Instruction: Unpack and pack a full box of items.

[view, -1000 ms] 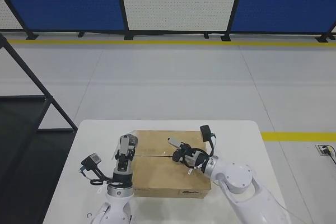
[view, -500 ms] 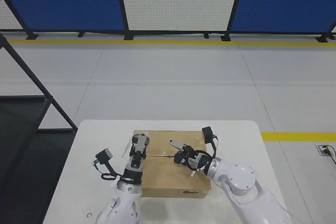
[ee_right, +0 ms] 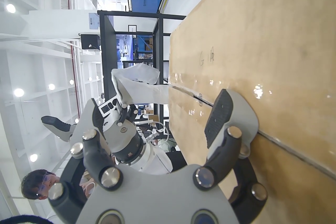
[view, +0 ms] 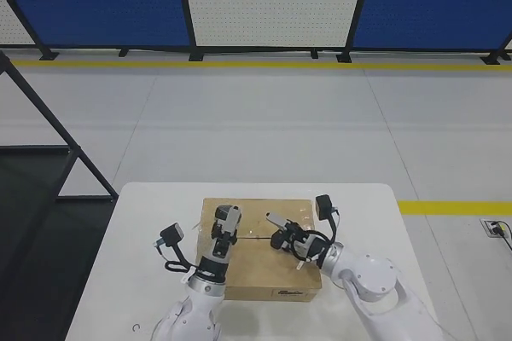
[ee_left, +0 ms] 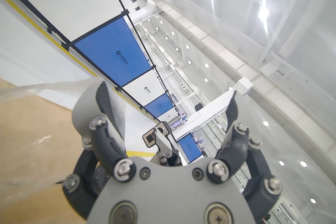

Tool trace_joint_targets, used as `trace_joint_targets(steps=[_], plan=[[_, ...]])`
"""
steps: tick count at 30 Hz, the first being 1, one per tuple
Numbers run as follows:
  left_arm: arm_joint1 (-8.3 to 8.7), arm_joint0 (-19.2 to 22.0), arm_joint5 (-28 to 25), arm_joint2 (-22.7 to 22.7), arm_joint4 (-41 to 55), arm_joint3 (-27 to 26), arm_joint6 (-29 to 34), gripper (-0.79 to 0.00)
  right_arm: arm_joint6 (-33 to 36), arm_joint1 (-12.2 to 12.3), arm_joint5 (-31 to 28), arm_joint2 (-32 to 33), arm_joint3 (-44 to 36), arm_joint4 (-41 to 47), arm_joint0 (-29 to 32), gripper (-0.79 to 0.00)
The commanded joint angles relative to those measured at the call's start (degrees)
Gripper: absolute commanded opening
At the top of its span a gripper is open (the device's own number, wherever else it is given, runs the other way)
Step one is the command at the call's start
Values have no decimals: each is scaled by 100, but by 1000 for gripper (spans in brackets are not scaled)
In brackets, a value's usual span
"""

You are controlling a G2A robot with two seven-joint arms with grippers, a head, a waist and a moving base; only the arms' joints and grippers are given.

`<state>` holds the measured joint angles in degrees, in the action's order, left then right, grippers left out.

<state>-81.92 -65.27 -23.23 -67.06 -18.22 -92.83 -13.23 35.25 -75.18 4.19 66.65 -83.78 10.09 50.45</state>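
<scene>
A closed cardboard box [view: 256, 273] sits on the white desk [view: 136, 256], its taped seam [view: 249, 239] running left to right across its top. Both grippers hang open at that seam, with clear film clinging to the left one. The left gripper [view: 225, 217] is over the box's left half, and the right gripper [view: 276, 228] is just right of centre, one finger [ee_right: 219, 120] beside the tape.

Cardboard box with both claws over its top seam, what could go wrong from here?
1. Clear tape covers the seam of the box, so an open claw may skid on it rather than catch a flap.
2. The left claw and right claw sit close together over that seam; they could bump if both close in.
3. Nothing pins the box, so a sideways pull might slide it on the table.
</scene>
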Motion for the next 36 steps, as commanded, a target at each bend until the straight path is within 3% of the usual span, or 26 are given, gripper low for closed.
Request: trace_joint_targets(steps=[1, 21, 36], plan=[[-7, 12, 32, 18, -17, 2, 52, 0, -5, 9, 0, 39, -29, 2, 28, 0], [-114, 247, 346, 270, 7, 57, 482, 0, -90, 92, -70, 392, -273, 68, 363, 0], [-227, 584, 515, 472, -66, 501, 523, 0, -101, 163, -117, 652, -547, 95, 639, 0]])
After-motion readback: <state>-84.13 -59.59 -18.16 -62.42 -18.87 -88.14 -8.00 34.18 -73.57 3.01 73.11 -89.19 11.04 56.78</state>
